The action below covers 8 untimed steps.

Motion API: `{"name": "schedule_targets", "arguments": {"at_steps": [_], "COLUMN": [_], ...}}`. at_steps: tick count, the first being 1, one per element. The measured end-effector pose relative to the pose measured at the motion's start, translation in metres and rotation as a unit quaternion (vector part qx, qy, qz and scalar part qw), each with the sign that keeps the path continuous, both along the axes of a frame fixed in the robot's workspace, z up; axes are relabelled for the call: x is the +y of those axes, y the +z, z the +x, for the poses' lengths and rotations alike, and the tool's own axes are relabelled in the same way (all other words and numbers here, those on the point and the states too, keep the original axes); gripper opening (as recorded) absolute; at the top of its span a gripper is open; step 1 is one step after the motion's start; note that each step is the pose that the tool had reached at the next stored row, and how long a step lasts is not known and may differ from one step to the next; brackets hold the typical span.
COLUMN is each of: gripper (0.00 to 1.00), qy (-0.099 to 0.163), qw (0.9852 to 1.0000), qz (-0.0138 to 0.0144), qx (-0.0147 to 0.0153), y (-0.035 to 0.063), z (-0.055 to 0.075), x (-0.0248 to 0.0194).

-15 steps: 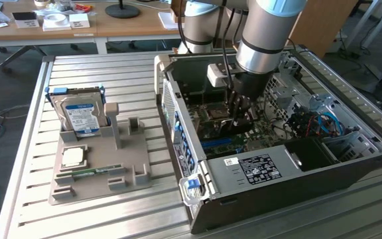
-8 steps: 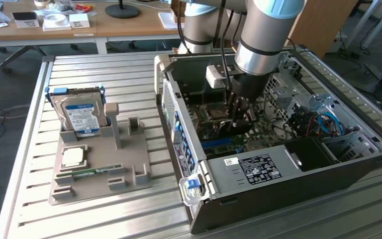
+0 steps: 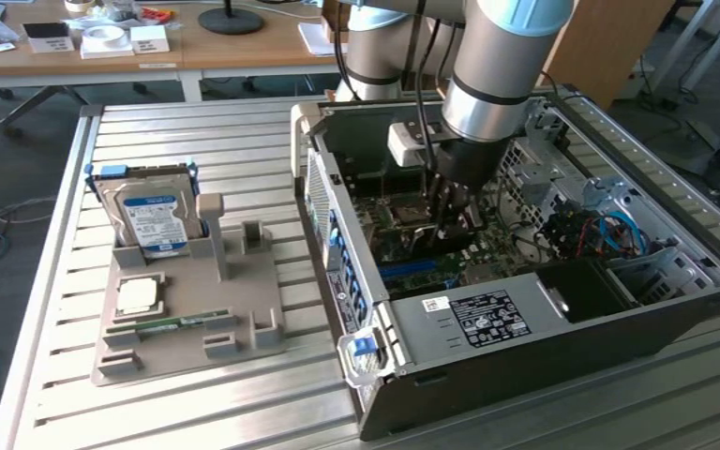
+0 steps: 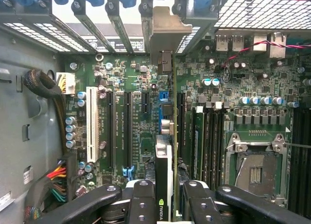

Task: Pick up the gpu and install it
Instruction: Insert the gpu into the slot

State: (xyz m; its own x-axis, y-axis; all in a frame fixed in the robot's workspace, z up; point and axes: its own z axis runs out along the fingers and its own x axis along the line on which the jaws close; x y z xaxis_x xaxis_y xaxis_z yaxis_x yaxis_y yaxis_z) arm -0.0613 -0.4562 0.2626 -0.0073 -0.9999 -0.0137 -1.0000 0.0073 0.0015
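Your gripper (image 4: 165, 200) pinches the gpu (image 4: 164, 153) edge-on, mid-frame in the exterior view. It looks light, stiff and fragile, so hold it by its edges.

Green Nvidia eye logo (image 4: 159, 209) on the dark face of the gpu (image 4: 164, 156)

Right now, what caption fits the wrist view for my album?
Tool grips the graphics card, seen edge-on, with the green motherboard beyond.

Exterior high, oblique (wrist close, downward)
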Motion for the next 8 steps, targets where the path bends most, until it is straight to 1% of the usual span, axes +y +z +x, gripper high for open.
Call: {"name": "schedule_targets", "arguments": {"at_steps": [8], "gripper": [0.27], "qy": [0.000], "qw": [1.0000], "qz": [0.0000], "qx": [-0.0003], "y": [0.0000], "z": [-0.0016], "x": [-0.0001]}}
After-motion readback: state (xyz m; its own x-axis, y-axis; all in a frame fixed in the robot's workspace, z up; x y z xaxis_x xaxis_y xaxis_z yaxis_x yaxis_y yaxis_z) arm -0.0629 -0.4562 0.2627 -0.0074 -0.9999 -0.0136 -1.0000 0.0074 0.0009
